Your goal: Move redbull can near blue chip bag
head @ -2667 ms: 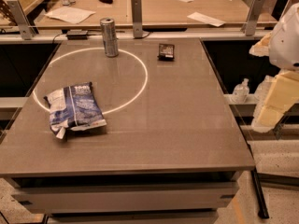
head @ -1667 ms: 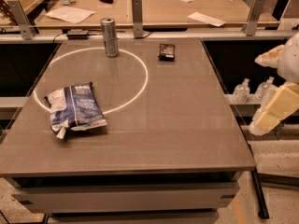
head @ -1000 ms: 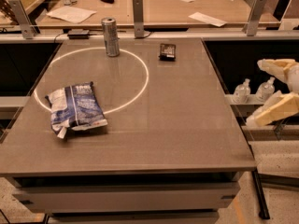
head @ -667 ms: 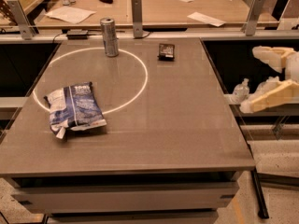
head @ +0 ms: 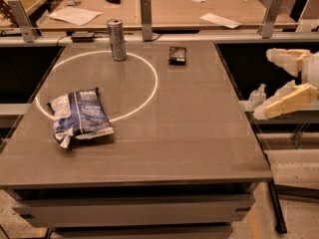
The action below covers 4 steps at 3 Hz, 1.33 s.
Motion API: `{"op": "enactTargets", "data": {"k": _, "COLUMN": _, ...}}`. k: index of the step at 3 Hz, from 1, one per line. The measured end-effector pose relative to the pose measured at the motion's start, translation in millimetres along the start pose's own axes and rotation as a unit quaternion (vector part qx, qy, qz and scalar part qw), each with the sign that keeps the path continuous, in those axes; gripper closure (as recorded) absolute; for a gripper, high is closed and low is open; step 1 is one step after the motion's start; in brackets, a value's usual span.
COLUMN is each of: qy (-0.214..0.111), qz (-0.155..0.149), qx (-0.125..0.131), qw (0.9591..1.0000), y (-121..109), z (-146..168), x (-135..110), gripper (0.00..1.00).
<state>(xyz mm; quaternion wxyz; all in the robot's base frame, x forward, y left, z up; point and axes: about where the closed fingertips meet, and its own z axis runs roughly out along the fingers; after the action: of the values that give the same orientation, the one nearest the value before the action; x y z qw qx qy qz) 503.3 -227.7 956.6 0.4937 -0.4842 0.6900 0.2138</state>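
The gripper (head: pixel 263 83) hangs right of the table (head: pixel 199 133) — jaws wide apart, empty — redbull can (head: pixel 117 39) upright at the back

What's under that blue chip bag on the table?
The bag lies on the table, across the edge of a white ring; whatever it covers is hidden. The tool hangs open beyond the table's right side, far from the can.

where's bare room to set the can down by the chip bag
Biggest bare patch: right half of the table, from the blue chip bag to the right edge, nearer than the small dark object. Also bare inside the white ring, between the redbull can and the bag. Back edge is busier. The claw hangs open beyond the right edge.
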Motion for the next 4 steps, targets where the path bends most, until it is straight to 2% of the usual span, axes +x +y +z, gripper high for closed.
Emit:
{"op": "enactTargets", "data": {"k": 1, "qy": -0.001, "qz": 0.007, "qx": 0.01, "qw": 0.9999, "y": -2.8, "z": 10.5, "x": -1.2, "gripper": 0.0}}
{"op": "enactTargets", "data": {"k": 2, "qy": -0.034, "qz": 0.026, "qx": 0.036, "qw": 0.9984, "y": -19.2, "z": 55.2, "x": -13.4, "gripper": 0.0}}
{"op": "enactTargets", "data": {"k": 3, "qy": -0.052, "qz": 0.039, "qx": 0.061, "qw": 0.996, "y": -42.3, "z": 94.1, "x": -21.1, "gripper": 0.0}}
{"op": "enactTargets", "data": {"k": 4, "qy": -0.055, "qz": 0.042, "qx": 0.07, "qw": 0.9951, "y": -63.9, "z": 126.6, "x": -29.0, "gripper": 0.0}}
